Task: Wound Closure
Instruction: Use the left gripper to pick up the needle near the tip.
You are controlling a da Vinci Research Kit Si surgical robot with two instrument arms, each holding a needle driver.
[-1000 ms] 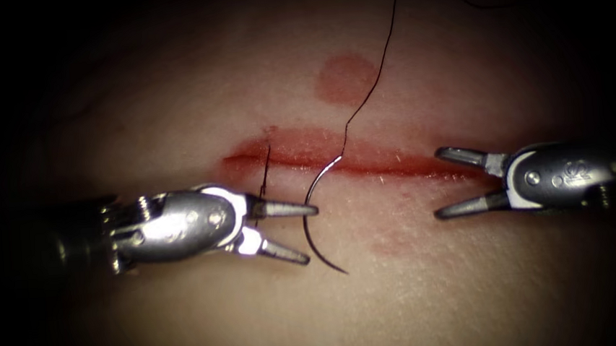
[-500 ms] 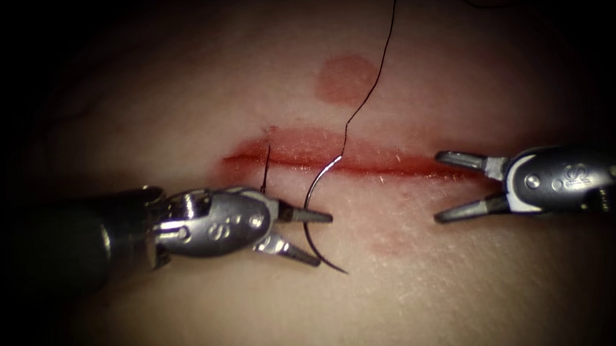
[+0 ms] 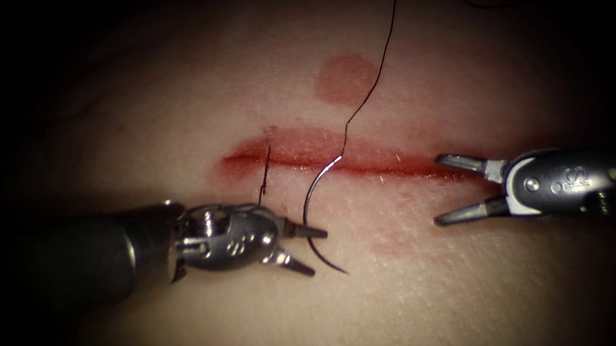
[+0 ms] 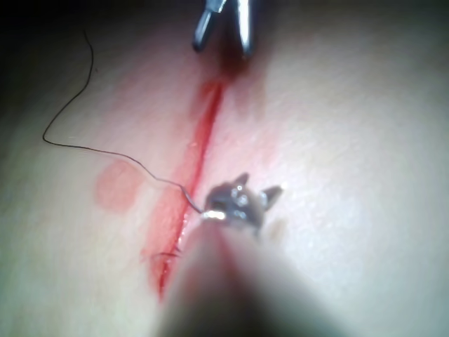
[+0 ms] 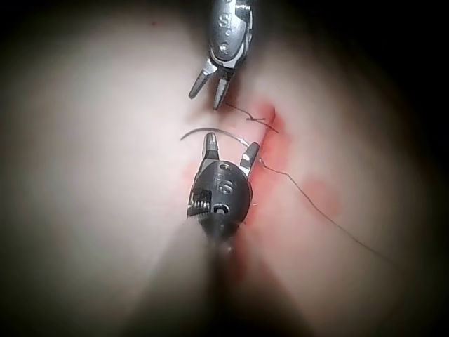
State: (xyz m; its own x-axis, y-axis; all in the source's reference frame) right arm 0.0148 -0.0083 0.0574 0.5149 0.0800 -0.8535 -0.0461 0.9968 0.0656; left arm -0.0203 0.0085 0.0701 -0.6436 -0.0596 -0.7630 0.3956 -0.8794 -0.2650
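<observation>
Needle (image 3: 311, 216): lies loose on the near side of the cut (image 3: 365, 163), one end at the cut's edge where the thread (image 3: 377, 74) joins, its curve running toward the viewer to a free tip; whether either end sits in the tissue (image 3: 475, 284) I cannot tell.
Left tool (image 3: 299, 250): just left of the needle's lower curve — fingers parted, holding nothing, aimed at the arc.
Cut thread end (image 3: 265, 176): short, standing at the cut's left part.
Right tool (image 3: 450, 188): well right of the needle, fingers spread wide, empty.
Key relation: needle's long axis runs far-to-near, crosswise to the left tool — the nearer arm.
</observation>
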